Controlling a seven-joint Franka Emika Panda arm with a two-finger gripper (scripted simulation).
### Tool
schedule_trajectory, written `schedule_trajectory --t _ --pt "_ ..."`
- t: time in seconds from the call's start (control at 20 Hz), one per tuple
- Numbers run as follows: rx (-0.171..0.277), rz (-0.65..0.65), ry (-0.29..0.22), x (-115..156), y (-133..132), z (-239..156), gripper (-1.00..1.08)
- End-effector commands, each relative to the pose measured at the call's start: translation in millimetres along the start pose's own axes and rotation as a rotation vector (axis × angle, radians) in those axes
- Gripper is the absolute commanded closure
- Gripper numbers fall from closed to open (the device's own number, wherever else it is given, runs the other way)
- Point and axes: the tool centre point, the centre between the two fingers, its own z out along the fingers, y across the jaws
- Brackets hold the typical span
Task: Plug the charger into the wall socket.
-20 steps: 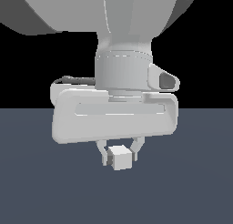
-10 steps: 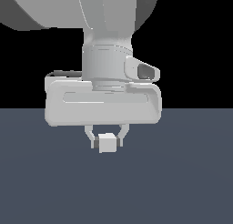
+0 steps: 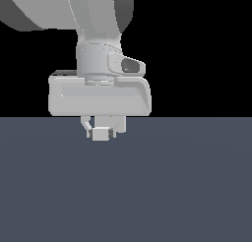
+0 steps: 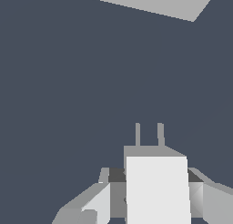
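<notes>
Since a second ago I had shifted toward the exterior view's left. My gripper (image 3: 101,131) was clamped on the charger (image 3: 100,134), fingers (image 4: 93,205) tight against its sides, prongs pointing at the wall socket (image 4: 150,2), well apart.

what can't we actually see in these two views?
- Pale grey flat wall socket panel: the wrist view's edge cuts it off; its centre hole is out of frame. The exterior view shows only part of it.
- Small white-grey cube charger: its two prongs show only in the wrist view.
- Claw: the arm's grey hand body hides little of the fingers in the exterior view.
</notes>
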Motion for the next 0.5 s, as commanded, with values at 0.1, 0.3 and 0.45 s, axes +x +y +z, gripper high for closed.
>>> schedule_trajectory --t 0.1,0.3,0.45 --pt "-0.011 0.091 0.0 22.8 -11.2 -11.1 1.08" --pt "-0.02 0.157 0.0 40.3 -17.7 -18.6 1.08" --pt "-0.025 0.196 -0.001 50.9 -20.8 -23.0 1.08"
